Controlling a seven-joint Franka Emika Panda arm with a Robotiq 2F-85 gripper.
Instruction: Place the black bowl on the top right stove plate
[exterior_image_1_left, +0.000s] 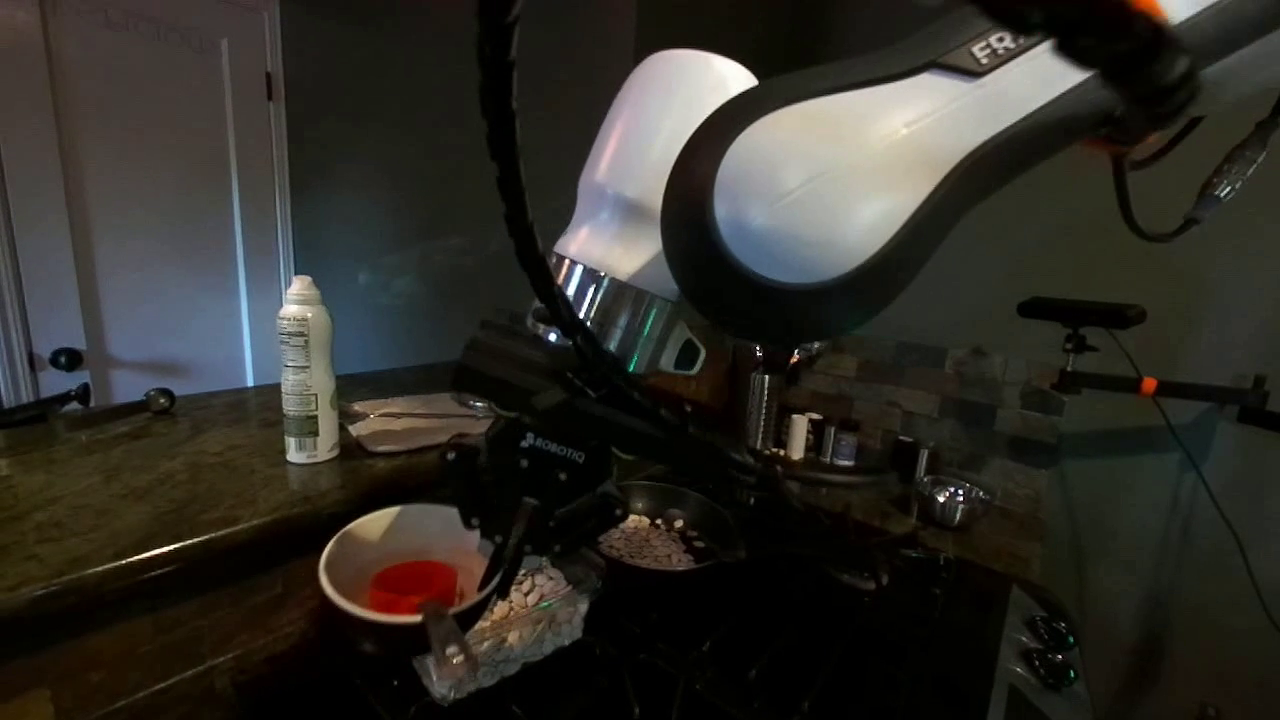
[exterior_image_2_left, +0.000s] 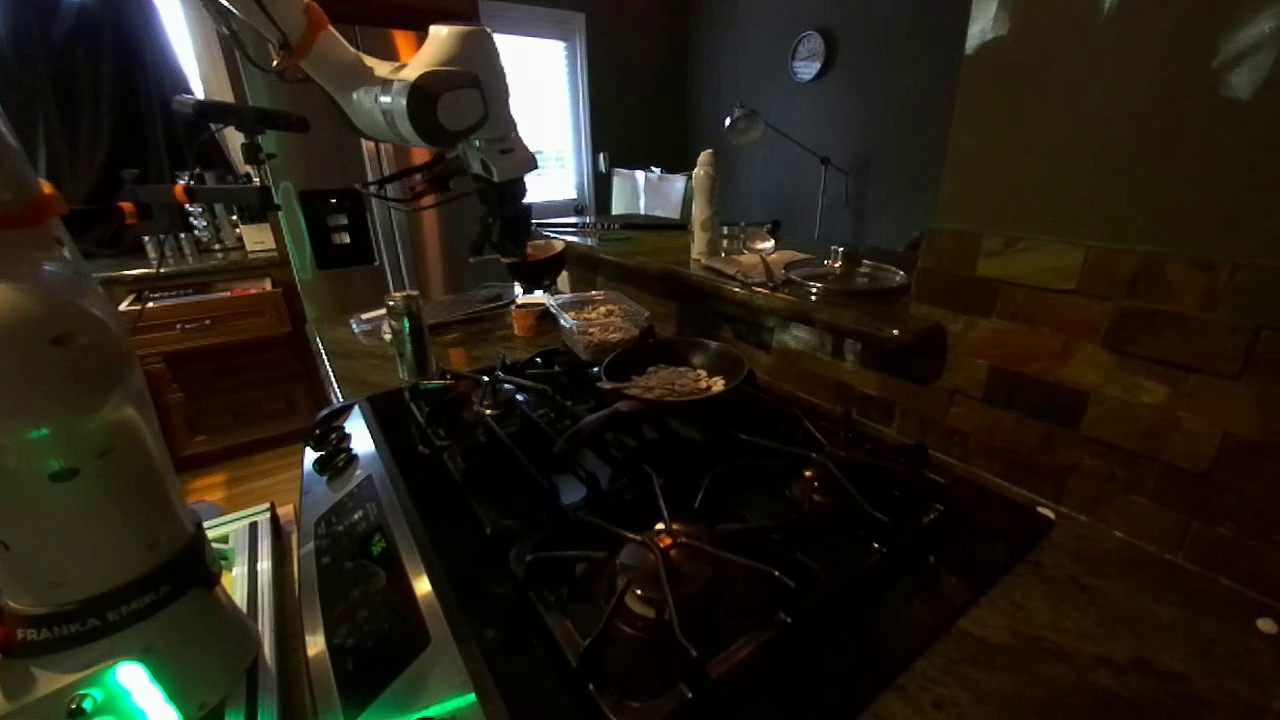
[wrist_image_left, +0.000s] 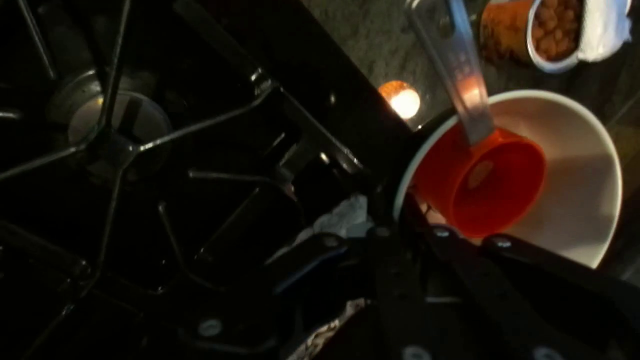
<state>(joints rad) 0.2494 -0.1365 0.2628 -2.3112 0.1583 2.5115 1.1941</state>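
The black bowl (exterior_image_1_left: 350, 550) is white inside and holds a red measuring cup (exterior_image_1_left: 410, 588) with a metallic handle. My gripper (exterior_image_1_left: 497, 575) is shut on the bowl's near rim, with one finger inside and one outside. In the wrist view the bowl (wrist_image_left: 580, 200) is at the right, beyond the fingertips (wrist_image_left: 400, 217). In an exterior view the bowl (exterior_image_2_left: 545, 265) hangs above the counter at the far end of the stove. The back right stove plate (exterior_image_2_left: 810, 480), as seen from the knobs, is a bare black grate. Another burner shows in the wrist view (wrist_image_left: 120, 127).
A black pan (exterior_image_2_left: 690, 350) with pale pieces stands on the back left plate. A clear box (exterior_image_2_left: 600, 315) of similar pieces and a small orange container (exterior_image_2_left: 527, 320) stand by the stove. A canister (exterior_image_2_left: 405, 340) stands near the knobs. A white bottle (exterior_image_1_left: 310, 380) stands on the raised ledge.
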